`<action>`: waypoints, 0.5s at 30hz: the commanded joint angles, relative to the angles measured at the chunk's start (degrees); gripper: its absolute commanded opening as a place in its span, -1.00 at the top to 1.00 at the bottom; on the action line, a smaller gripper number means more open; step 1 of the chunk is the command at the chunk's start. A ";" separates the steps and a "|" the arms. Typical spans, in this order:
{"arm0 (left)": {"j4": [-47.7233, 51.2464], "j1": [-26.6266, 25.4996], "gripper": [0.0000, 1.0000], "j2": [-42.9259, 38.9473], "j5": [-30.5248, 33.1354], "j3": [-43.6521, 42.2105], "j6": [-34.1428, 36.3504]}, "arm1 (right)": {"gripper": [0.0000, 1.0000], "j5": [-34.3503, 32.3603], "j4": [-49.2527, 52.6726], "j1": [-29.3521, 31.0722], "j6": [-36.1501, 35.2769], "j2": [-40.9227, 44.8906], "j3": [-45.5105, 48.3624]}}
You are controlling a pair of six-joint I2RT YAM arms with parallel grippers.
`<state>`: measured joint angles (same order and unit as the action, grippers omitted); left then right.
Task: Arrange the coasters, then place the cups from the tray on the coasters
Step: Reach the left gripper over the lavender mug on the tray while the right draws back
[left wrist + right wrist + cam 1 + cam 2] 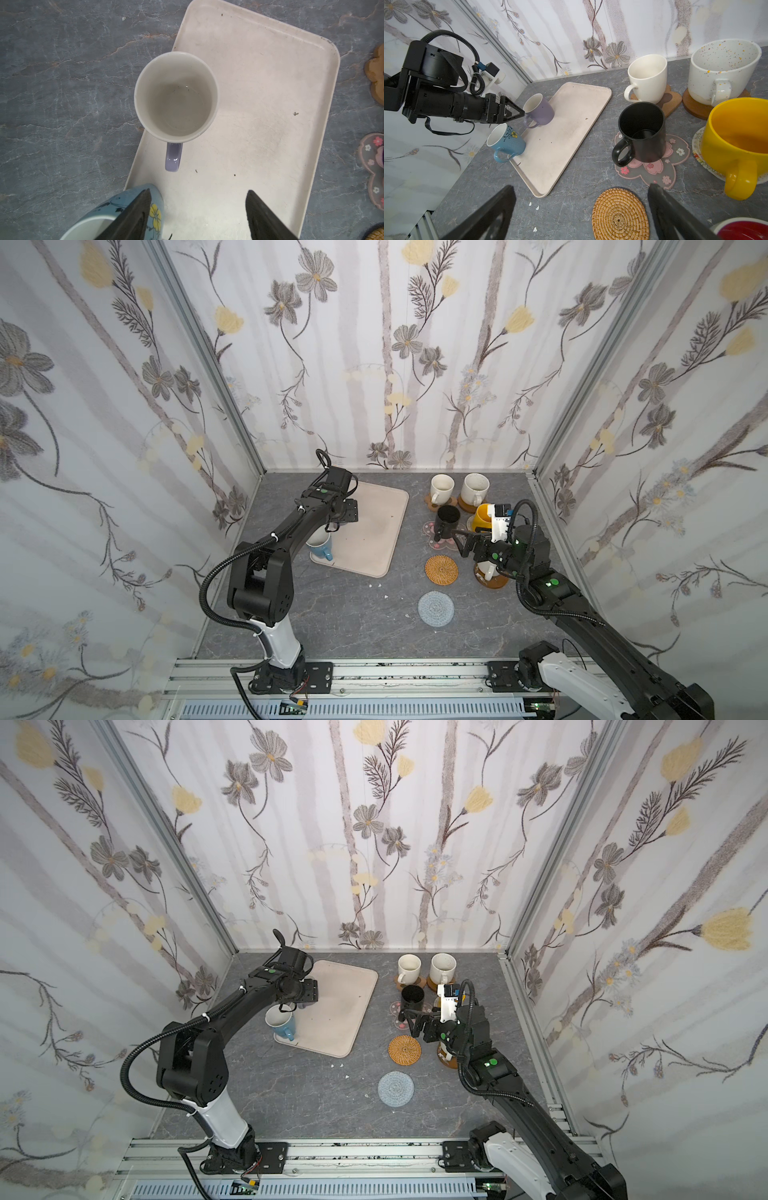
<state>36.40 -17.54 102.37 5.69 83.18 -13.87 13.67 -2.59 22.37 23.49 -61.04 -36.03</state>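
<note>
Left gripper [199, 191] is spread wide and holding nothing, hovering over the big beige-cream rectangular tray [270, 83]. The lavender ceramic mug [175, 95] sits upright on the tray's long edge. I'd pinch its wall by the handle and stay clear of the light blue floral mug [133, 199] at the tray's corner.

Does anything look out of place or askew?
The light blue mug stands at a corner of the tray, seemingly overhanging its rim. The black mug sits off-centre on the pink blossom coaster. Small white crumbs lie on the table.
</note>
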 commanded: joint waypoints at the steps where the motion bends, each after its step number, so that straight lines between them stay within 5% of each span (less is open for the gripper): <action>1: 1.78 0.29 -0.49 2.20 1.38 1.81 0.82 | -0.99 1.61 -4.67 0.01 -0.63 -1.02 0.52; 15: 3.20 1.20 -0.32 10.16 2.92 7.34 0.81 | -0.99 2.59 -6.10 -0.29 -0.11 -3.75 0.88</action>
<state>38.68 -16.56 111.79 7.44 89.69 -13.45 15.14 -5.78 22.11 23.49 -64.31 -35.24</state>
